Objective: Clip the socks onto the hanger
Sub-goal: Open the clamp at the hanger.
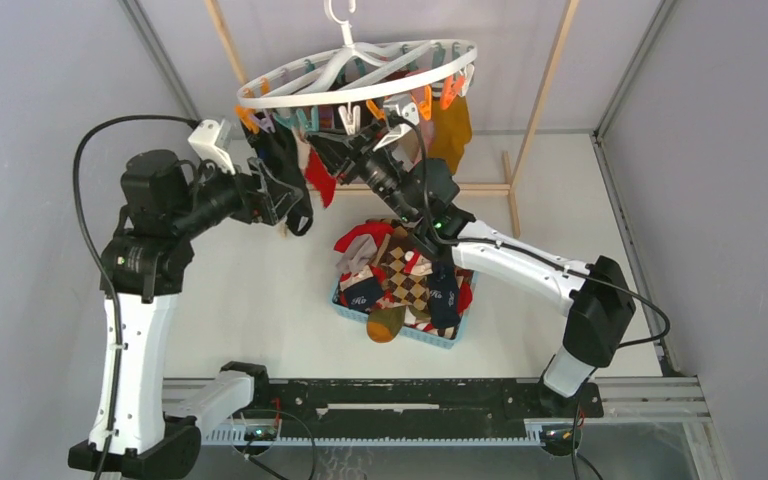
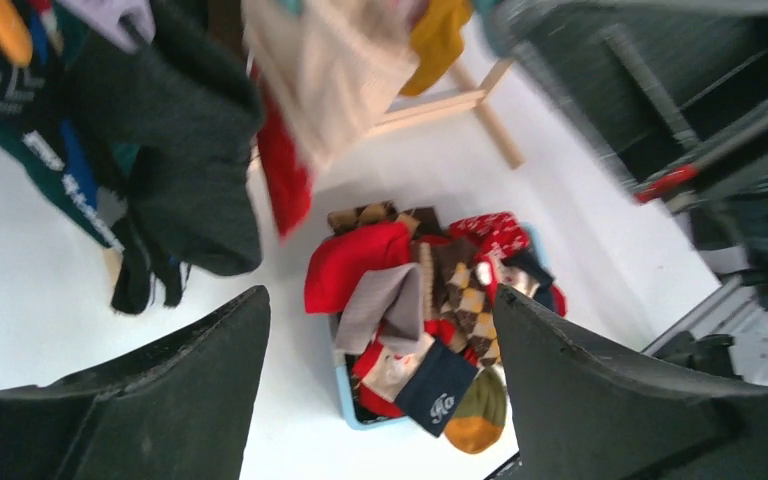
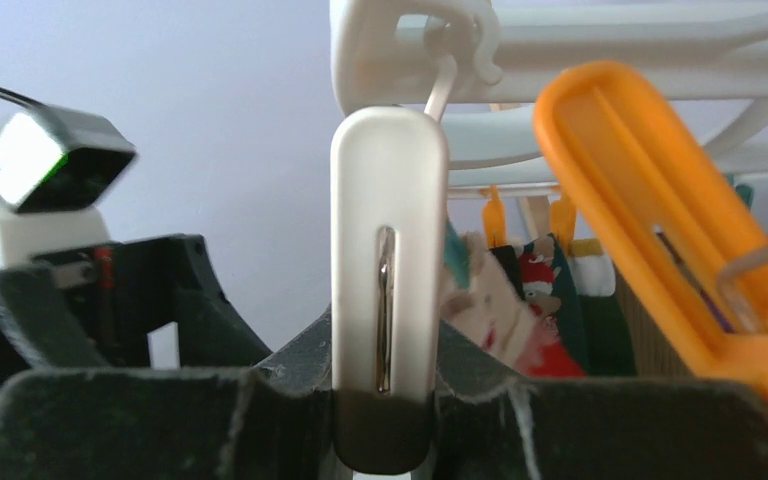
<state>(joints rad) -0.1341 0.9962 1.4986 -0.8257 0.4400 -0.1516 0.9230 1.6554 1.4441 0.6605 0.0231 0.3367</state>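
A large oval white plastic drying hanger [image 1: 260,97] is seen hung by its hook at the back of the white table [image 1: 250,300], inside a light wooden frame [image 1: 550,70]. Teal, orange and white clips are seen dangling from its rim.

Several socks are clipped on already: dark green and navy socks [image 2: 180,150] at the left side, a red sock [image 1: 320,180] beside them, a mustard sock [image 1: 452,130] at the right side.

The remaining assorted fabric socks [image 1: 400,275] (red, brown-cream argyle, navy with white lettering, mustard-toed) are piled in a light blue plastic basket [image 1: 430,338] at mid-table, below the hanger.

The left gripper [image 2: 380,295] is raised just beside the hung dark socks. Its fingers are spread wide. Nothing is held between them; only the basket far below is seen through the gap.

The right gripper [image 3: 382,400] is raised under the near rim of the hanger. The jaws are closed at a teal clip. A white plastic clip [image 3: 388,250], hung upright from the rim by a wire loop, is seen nearer the wrist, not gripped. An orange plastic clip [image 3: 650,220] is seen tilted just beside it on the right. Whether the teal clip's mouth is pressed open cannot be told.
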